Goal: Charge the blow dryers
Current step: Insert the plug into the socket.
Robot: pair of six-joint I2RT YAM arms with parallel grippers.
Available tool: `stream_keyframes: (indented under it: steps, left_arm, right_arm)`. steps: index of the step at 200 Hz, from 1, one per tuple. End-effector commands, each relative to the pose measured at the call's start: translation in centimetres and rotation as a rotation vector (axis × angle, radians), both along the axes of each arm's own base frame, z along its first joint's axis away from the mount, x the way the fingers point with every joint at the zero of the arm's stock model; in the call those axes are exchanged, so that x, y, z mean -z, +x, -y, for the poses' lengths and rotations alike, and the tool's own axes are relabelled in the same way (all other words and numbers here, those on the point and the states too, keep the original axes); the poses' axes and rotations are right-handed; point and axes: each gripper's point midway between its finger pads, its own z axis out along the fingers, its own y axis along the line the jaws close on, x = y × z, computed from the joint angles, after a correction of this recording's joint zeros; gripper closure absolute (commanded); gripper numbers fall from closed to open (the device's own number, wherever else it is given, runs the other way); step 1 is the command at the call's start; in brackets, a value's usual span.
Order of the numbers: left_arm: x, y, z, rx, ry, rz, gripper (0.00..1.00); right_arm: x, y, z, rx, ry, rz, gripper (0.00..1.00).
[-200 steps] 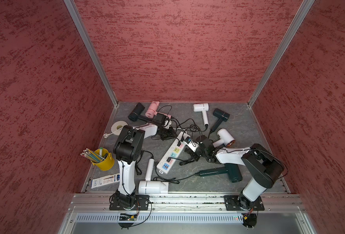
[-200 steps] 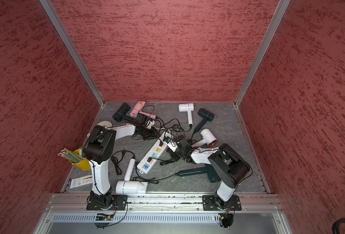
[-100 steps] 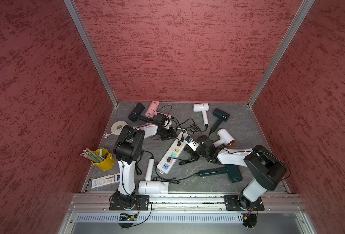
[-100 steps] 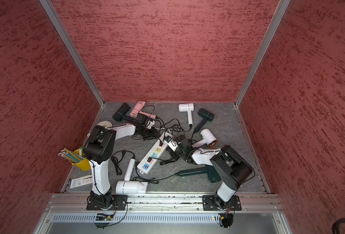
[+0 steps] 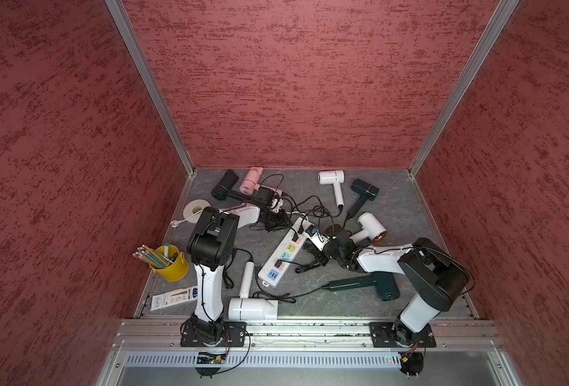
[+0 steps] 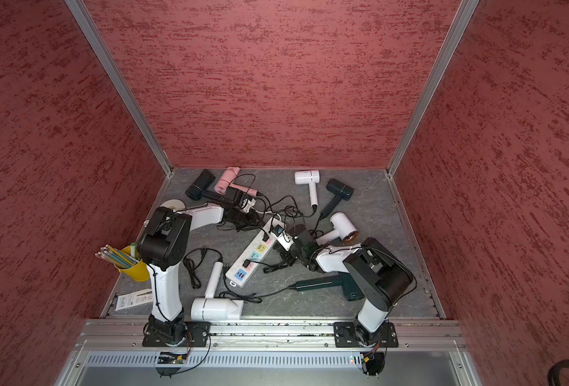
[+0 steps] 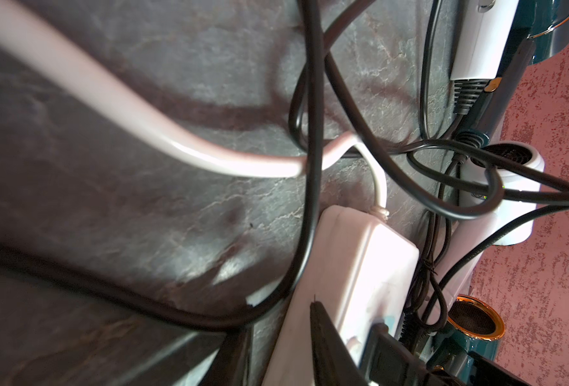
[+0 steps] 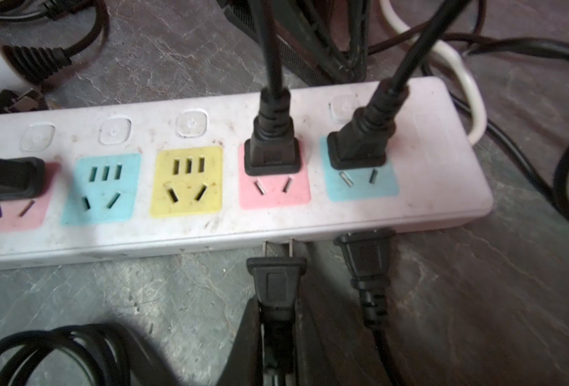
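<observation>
Several blow dryers lie on the grey floor: black (image 5: 224, 188), pink (image 5: 251, 180), white (image 5: 331, 177), navy (image 5: 365, 188), white with a glowing nozzle (image 5: 371, 227), dark green (image 5: 376, 284) and white (image 5: 253, 309). The white power strip (image 5: 285, 257) lies between them, with three black plugs in it. My right gripper (image 8: 276, 334) is shut on a black plug (image 8: 276, 287), whose prongs touch the strip's side (image 8: 443, 133) below the pink socket. My left gripper (image 7: 279, 320) is part open beside the strip's far end (image 7: 370, 254), holding nothing.
A second loose plug (image 8: 365, 254) lies beside the held one. Black cords tangle over the strip's far end (image 5: 310, 207). A yellow pencil cup (image 5: 171, 267), a tape roll (image 5: 194, 210) and a flat packet (image 5: 172, 297) sit along the left wall.
The right arm's elbow has shifted a little. Both grippers keep their places, and the right one keeps its hold.
</observation>
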Motion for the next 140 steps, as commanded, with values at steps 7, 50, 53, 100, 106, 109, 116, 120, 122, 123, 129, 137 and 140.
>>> stream_keyframes:
  steps: [7, 50, 53, 100, 106, 109, 116, 120, 122, 123, 129, 137, 140]
  left_arm:
    - [1.2, -1.6, 1.9, 0.077, -0.017, -0.038, 0.69]
    - [1.2, -1.7, 1.9, 0.079, -0.013, -0.037, 0.69]
    - [1.3, -1.8, 1.9, 0.079, -0.013, -0.040, 0.69]
    - [1.6, -1.9, 1.8, 0.077, -0.004, -0.045, 0.69]
    - [1.6, -1.9, 1.8, 0.076, -0.004, -0.048, 0.69]
    - [1.7, -1.9, 1.8, 0.076, -0.005, -0.049, 0.69]
    - [1.7, -2.0, 1.8, 0.079, -0.003, -0.048, 0.69]
    - [1.7, -2.0, 1.8, 0.079, -0.003, -0.048, 0.69]
    - [1.7, -2.0, 1.9, 0.079, -0.003, -0.048, 0.69]
    - [1.7, -2.0, 1.9, 0.079, -0.003, -0.050, 0.69]
    - [1.7, -2.1, 1.9, 0.079, -0.002, -0.051, 0.69]
    - [1.9, -2.1, 1.9, 0.080, 0.000, -0.054, 0.69]
    - [1.9, -2.2, 1.9, 0.082, -0.001, -0.054, 0.69]
  right_arm:
    - [-1.9, 0.8, -2.0, -0.031, 0.097, 0.070, 1.00]
    - [-0.6, 0.7, -1.8, -0.023, 0.071, 0.051, 1.00]
    - [-0.4, 0.8, -1.7, -0.022, 0.067, 0.047, 1.00]
    - [1.4, 1.1, -1.1, 0.008, 0.000, 0.000, 1.00]
    - [1.5, 1.1, -1.1, 0.009, -0.007, -0.004, 1.00]
    - [1.4, 1.2, -1.2, 0.010, -0.007, -0.004, 1.00]
    - [1.3, 1.3, -1.3, 0.014, -0.006, -0.005, 1.00]
    - [1.3, 1.4, -1.3, 0.014, -0.007, -0.005, 1.00]
    - [1.2, 1.4, -1.3, 0.016, -0.005, -0.007, 1.00]
    - [1.2, 1.4, -1.3, 0.017, -0.005, -0.007, 1.00]
    - [1.1, 1.5, -1.4, 0.018, -0.005, -0.005, 1.00]
    - [0.8, 1.7, -1.5, 0.023, -0.003, -0.001, 1.00]
    - [0.8, 1.8, -1.5, 0.024, -0.005, -0.001, 1.00]
